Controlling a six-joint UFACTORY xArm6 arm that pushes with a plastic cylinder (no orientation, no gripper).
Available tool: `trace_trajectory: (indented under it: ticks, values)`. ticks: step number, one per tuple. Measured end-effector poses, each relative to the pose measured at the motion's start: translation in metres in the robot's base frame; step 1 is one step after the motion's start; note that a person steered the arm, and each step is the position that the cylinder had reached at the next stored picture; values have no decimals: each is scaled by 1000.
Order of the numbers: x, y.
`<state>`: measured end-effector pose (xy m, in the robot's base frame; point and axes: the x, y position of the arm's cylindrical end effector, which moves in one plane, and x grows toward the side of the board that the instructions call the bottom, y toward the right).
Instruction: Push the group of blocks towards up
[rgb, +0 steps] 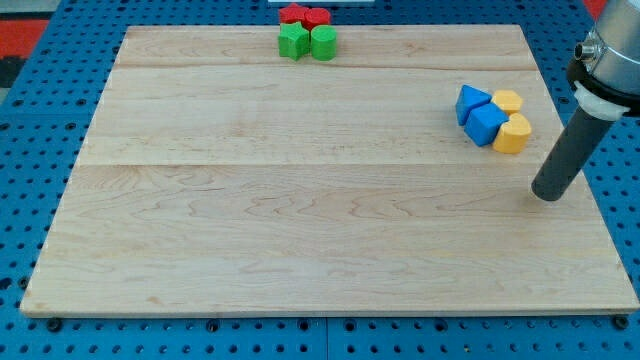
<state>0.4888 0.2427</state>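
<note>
A group of blocks sits at the view's right on the wooden board (320, 200): a blue triangular block (470, 102), a blue cube (487, 124), a small yellow block (508, 101) and a larger yellow block (513, 133), all touching. My tip (548, 194) rests on the board below and to the right of this group, apart from it. A second group lies at the view's top centre: a red star block (293, 14), a red round block (317, 17), a green star block (293, 41) and a green round block (323, 43).
The board lies on a blue pegboard table (30, 150). The red blocks sit at the board's top edge. The arm's pale body (612, 50) comes in from the view's top right corner.
</note>
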Motion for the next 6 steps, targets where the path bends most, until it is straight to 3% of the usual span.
trace_trajectory:
  ticks: [1,2,3,6]
  values:
    - [1,0]
    - [45,-10]
    - [63,-42]
    - [6,-50]
